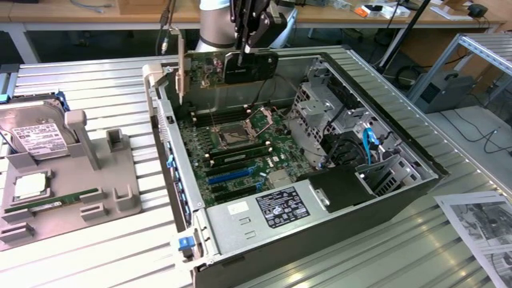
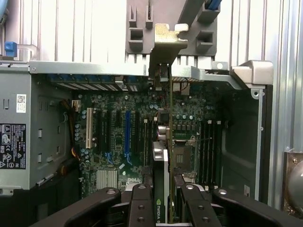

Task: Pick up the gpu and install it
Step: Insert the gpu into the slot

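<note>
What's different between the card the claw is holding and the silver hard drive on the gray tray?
The gpu hangs in the air over the open computer case, gripped by the claw; the hard drive rests propped in the gray tray. The gpu is dark with a metal bracket at one end; the hard drive is silver with a white label. Both are flat, rectangular computer parts.

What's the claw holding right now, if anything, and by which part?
The claw holds the gpu by its upper edge, at the black cooler end away from the silver bracket, above the open computer case.
</note>
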### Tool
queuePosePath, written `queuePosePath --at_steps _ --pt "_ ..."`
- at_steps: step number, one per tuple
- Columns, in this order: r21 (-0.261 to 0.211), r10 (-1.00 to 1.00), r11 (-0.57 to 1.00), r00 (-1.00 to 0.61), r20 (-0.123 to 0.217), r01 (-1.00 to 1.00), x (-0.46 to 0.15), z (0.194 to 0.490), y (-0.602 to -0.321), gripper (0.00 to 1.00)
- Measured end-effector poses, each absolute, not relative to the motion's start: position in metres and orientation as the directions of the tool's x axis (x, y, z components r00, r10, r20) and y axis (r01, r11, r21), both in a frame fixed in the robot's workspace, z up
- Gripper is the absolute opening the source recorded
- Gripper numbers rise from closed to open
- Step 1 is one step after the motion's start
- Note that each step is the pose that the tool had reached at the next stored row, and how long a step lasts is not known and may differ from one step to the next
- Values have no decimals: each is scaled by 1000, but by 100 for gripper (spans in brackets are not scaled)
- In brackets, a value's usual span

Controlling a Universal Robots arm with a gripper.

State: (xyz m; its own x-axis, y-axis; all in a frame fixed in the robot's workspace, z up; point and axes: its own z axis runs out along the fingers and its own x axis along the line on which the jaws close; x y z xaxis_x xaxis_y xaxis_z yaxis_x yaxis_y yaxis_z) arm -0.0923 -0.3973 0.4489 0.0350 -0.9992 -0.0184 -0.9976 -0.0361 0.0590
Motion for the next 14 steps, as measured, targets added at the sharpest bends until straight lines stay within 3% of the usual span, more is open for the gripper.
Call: queuePosePath --at_steps 14 --pt "47 -999 -36 35 -18 -998 -87 449 -397 27"
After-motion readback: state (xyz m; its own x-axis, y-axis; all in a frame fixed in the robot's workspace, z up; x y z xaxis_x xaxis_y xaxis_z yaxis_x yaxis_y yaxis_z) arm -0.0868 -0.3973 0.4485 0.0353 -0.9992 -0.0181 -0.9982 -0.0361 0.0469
